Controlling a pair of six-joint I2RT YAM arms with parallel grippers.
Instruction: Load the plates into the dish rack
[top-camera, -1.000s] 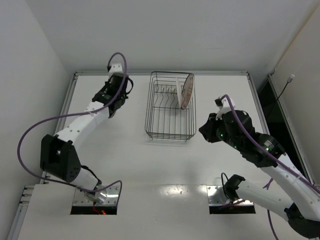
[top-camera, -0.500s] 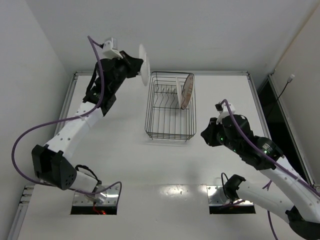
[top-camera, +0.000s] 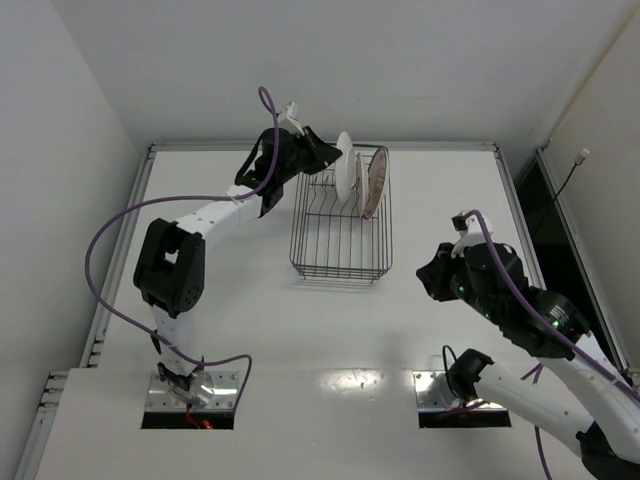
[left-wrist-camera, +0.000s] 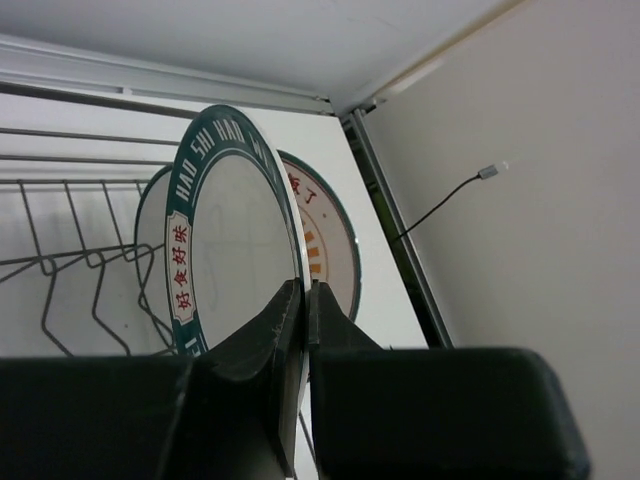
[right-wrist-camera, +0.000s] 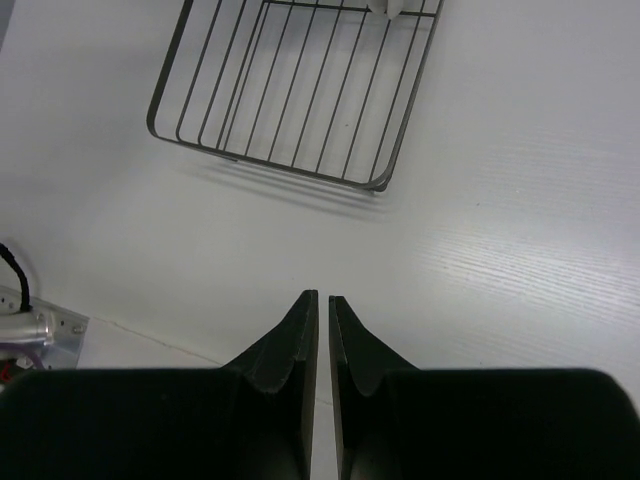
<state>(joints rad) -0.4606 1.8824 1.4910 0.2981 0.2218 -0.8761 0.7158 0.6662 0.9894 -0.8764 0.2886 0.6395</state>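
My left gripper (top-camera: 328, 156) is shut on the edge of the white plate with the dark-blue patterned rim (top-camera: 344, 172) and holds it upright over the far end of the black wire dish rack (top-camera: 305, 235). In the left wrist view the fingertips (left-wrist-camera: 290, 300) pinch that plate (left-wrist-camera: 235, 240). The plate with the orange centre (left-wrist-camera: 328, 245) stands just behind it, and it also shows in the top view (top-camera: 376, 185) leaning in the rack's far right corner. My right gripper (top-camera: 430, 278) is shut and empty (right-wrist-camera: 320, 297), above the table near the rack's near right corner. The grey-rimmed plate stands in the rack too.
The rack's upright prongs (left-wrist-camera: 70, 265) stand left of the held plate. The rack's near half (right-wrist-camera: 290, 90) holds nothing. The table's raised back rail (top-camera: 430, 146) runs close behind the rack. A wall and a dangling cable (left-wrist-camera: 440, 205) are at the right.
My left arm lifted the blue-rimmed plate from the far left of the table and swung it right over the rack's far end. My right arm drew back a little toward the near right.
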